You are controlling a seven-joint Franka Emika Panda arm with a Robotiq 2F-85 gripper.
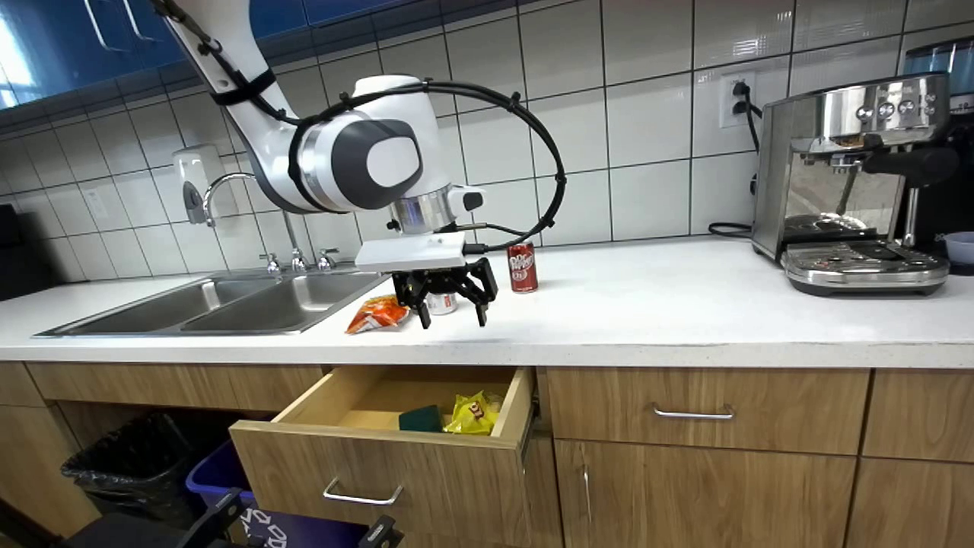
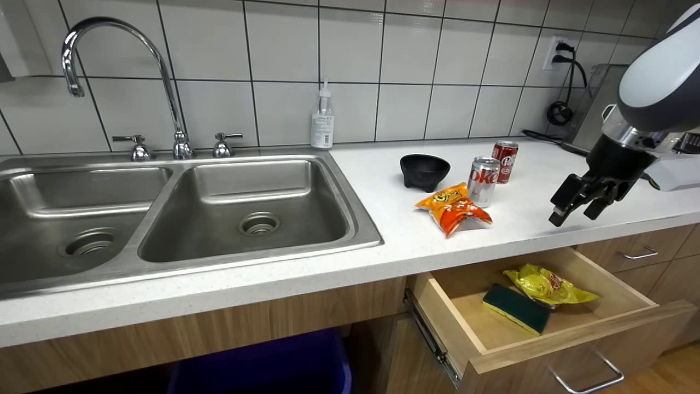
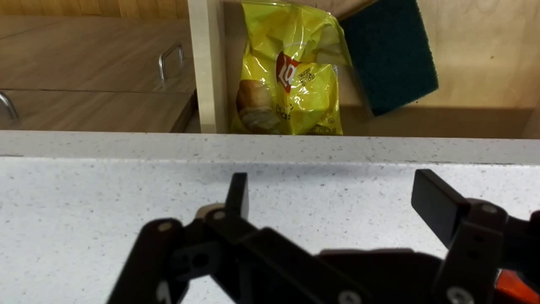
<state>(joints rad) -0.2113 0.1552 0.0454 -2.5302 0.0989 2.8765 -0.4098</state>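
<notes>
One gripper (image 3: pixel 331 190) hangs over the countertop (image 3: pixel 97 198), jaws apart; at the wrist view's twelve o'clock the Lay's bag (image 3: pixel 291 80) lies in the drawer (image 3: pixel 206 67). Dipping from here could knock the countertop's edge.

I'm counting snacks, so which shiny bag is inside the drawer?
The yellow bag, lying beside the dark green sponge in the open drawer. The orange bag isn't in there: it lies on the countertop, next to the silver can.

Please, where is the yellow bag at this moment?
In both exterior views, the yellow bag lies inside the open drawer, to the right of the dark green sponge.
</notes>
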